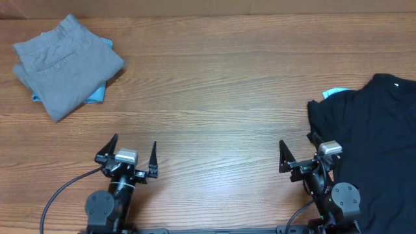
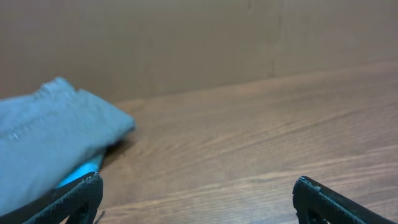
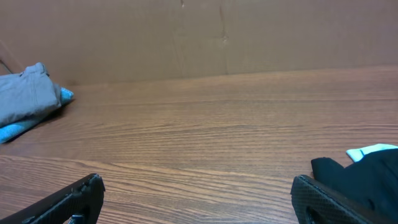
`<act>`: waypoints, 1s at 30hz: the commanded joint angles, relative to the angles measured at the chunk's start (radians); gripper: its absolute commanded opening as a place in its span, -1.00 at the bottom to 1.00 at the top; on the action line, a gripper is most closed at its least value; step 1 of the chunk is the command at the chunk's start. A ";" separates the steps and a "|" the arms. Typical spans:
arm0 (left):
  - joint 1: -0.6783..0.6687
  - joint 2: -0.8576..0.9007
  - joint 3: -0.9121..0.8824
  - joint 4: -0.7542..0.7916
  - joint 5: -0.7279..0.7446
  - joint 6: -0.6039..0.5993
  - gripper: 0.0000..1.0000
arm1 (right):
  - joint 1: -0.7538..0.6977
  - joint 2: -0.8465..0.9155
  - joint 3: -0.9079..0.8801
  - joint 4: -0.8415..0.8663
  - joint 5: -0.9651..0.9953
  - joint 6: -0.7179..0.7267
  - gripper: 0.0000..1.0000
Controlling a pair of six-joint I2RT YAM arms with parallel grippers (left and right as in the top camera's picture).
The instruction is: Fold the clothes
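The folded grey-olive cotton shorts (image 1: 65, 65) lie up and left of the nearer left gripper (image 1: 134, 151). It and the right gripper (image 1: 298, 153) are spread, empty.

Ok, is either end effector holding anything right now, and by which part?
Nothing is held. The left end effector and right end effector are both open and empty; the folded grey shorts lie apart, far left.

Left pincer (image 1: 134, 142), right pincer (image 1: 297, 144) black, pointed; silver wrist blocks (image 1: 125, 156).
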 commanded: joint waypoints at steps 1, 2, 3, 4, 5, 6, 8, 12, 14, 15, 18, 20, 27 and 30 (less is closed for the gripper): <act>0.002 -0.013 -0.058 0.064 0.011 -0.043 1.00 | -0.007 -0.012 -0.002 0.009 0.009 -0.003 1.00; 0.002 -0.013 -0.064 0.075 0.011 -0.047 1.00 | -0.007 -0.012 -0.002 0.009 0.009 -0.003 1.00; 0.001 -0.013 -0.067 0.079 0.011 -0.047 1.00 | -0.007 -0.012 -0.002 0.009 0.009 -0.003 1.00; 0.001 -0.013 -0.067 0.080 0.011 -0.047 1.00 | -0.007 -0.012 -0.002 0.009 0.009 -0.003 1.00; 0.001 -0.013 -0.067 0.080 0.011 -0.047 1.00 | -0.007 -0.012 -0.002 0.009 0.009 -0.003 1.00; 0.001 -0.012 -0.067 0.080 0.010 -0.047 1.00 | -0.007 -0.012 -0.002 0.009 0.009 -0.003 1.00; 0.001 -0.012 -0.067 0.080 0.011 -0.047 1.00 | -0.007 -0.012 -0.002 0.009 0.009 -0.003 1.00; 0.001 -0.011 -0.067 0.080 0.010 -0.047 1.00 | -0.007 -0.012 -0.002 0.009 0.009 -0.003 1.00; 0.001 -0.011 -0.067 0.080 0.011 -0.047 1.00 | -0.007 -0.012 -0.002 0.009 0.009 -0.003 1.00; 0.001 -0.011 -0.067 0.080 0.010 -0.047 1.00 | -0.007 -0.012 -0.002 0.009 0.009 -0.003 1.00; 0.001 -0.011 -0.067 0.080 0.010 -0.047 1.00 | -0.007 -0.012 -0.002 0.009 0.009 -0.003 1.00; 0.001 -0.011 -0.067 0.080 0.010 -0.047 1.00 | -0.007 -0.012 -0.002 0.009 0.009 -0.003 1.00; 0.001 -0.011 -0.067 0.080 0.010 -0.047 1.00 | -0.007 -0.012 -0.002 0.009 0.009 -0.003 1.00; 0.001 -0.011 -0.067 0.080 0.010 -0.047 1.00 | -0.007 -0.012 -0.002 0.009 0.009 -0.003 1.00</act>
